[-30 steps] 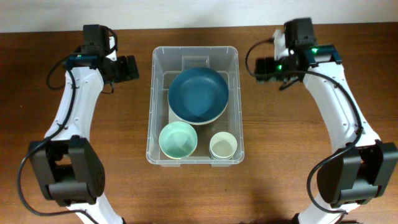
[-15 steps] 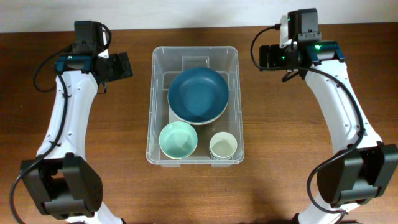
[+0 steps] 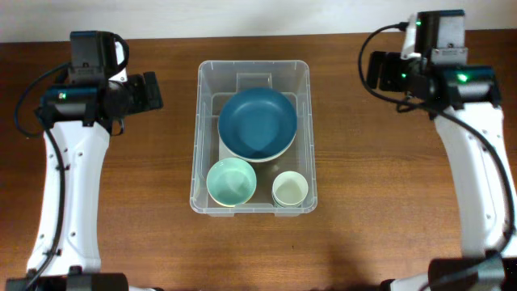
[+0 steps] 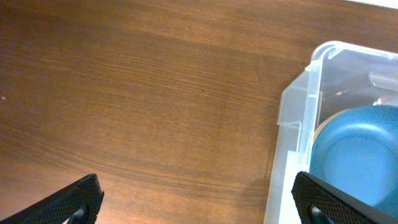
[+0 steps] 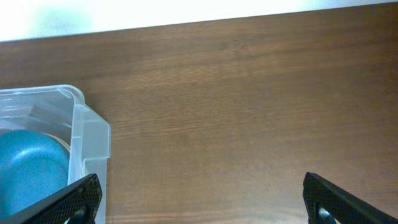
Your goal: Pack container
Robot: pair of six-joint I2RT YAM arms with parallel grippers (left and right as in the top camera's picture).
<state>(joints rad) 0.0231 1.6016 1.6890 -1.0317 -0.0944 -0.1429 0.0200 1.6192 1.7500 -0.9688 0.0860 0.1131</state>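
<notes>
The left hand [image 3: 153,90], fingers spread wide and empty, hangs over the brown wooden tabletop [image 3: 363,202], left of the large clear rectangular plastic container [image 3: 196,145] at centre. The right hand [image 3: 376,71], equally agape and empty, hangs beyond the container's right rear corner.

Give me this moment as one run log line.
container: holds blue bowl, mint bowl, small pale cup | left gripper: open, empty, beside container | right gripper: open, empty, beside container

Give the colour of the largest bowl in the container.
The largest bowl is dark teal-blue; the overhead view shows it best.
</notes>
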